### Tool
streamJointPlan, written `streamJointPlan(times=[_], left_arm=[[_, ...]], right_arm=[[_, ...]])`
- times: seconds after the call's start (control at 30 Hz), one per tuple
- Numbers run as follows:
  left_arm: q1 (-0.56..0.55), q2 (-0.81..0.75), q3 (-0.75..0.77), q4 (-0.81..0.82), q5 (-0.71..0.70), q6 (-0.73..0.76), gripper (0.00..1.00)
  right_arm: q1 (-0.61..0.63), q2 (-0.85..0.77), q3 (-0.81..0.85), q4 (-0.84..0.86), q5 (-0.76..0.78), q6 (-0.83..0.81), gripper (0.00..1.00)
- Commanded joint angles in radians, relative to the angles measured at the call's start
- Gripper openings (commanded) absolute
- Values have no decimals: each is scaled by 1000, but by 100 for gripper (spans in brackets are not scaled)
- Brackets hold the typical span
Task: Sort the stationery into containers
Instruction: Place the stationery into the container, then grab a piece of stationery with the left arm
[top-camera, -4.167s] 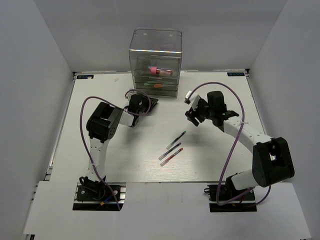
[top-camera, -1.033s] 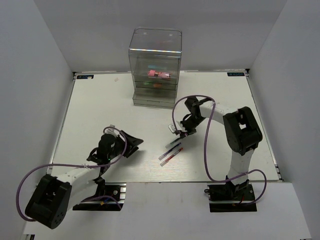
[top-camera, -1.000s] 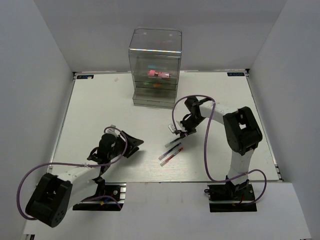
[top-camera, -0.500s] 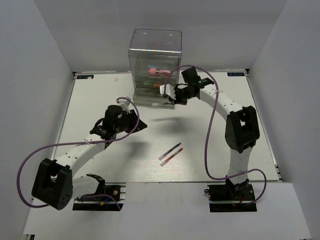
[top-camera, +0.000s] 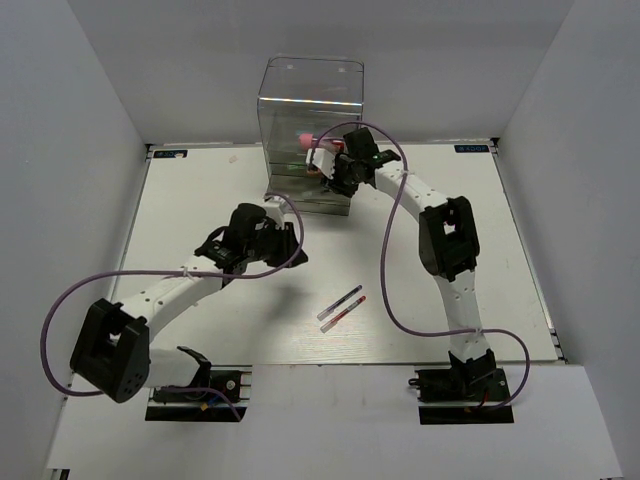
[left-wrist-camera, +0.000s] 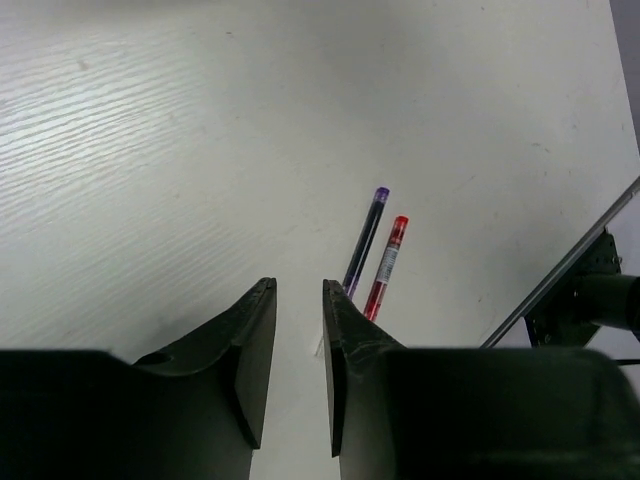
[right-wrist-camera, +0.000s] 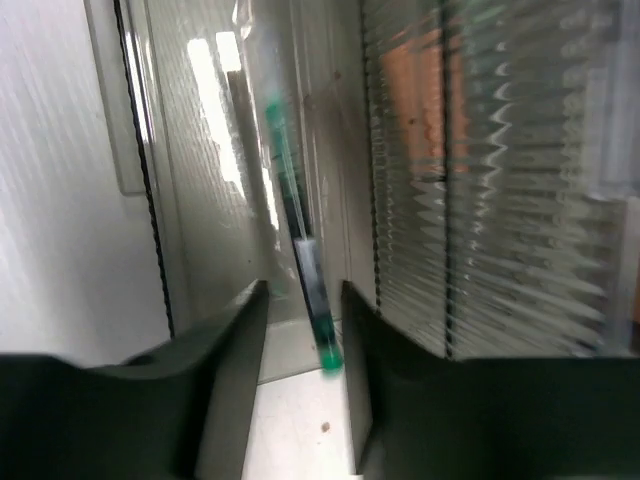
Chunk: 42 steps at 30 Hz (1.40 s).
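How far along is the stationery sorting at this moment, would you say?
Done: a pink item sits inside the clear cabinet. In hand: the right gripper has the green-tipped pen at the drawers; whether it is gripped is unclear. Remaining: the dark pen and red pen lie on the table; the left gripper is empty.

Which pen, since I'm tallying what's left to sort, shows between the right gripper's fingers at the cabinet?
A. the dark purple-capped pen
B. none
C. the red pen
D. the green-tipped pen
D: the right wrist view shows the green-tipped pen between the fingers of the right gripper before the clear cabinet; the red pen and dark pen lie on the table.
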Motion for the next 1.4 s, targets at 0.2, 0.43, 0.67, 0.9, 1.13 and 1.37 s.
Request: streamJointPlan(times=[0.2, 0.43, 0.67, 0.9, 1.13, 1.37], left_arm=[[-150, 138, 87, 92, 47, 33, 38], [-277, 301, 199, 63, -35, 70, 38], [-356, 428, 276, -8, -114, 120, 40], [-402, 516, 353, -95, -259, 120, 43], [-448, 628, 438, -198, -371, 130, 42], [-480, 657, 438, -230, -417, 130, 32]], right_arm=[[-17, -121, -53, 34, -61, 133, 52], [-85, -397, -403, 111, -178, 248, 40], [-157, -587, -717, 168, -220, 235, 45], [-217, -678, -835, 174, -255, 247, 64], [-244, -733, -910, 180, -293, 250, 68], [-260, -784, -972, 183, -309, 233, 79]])
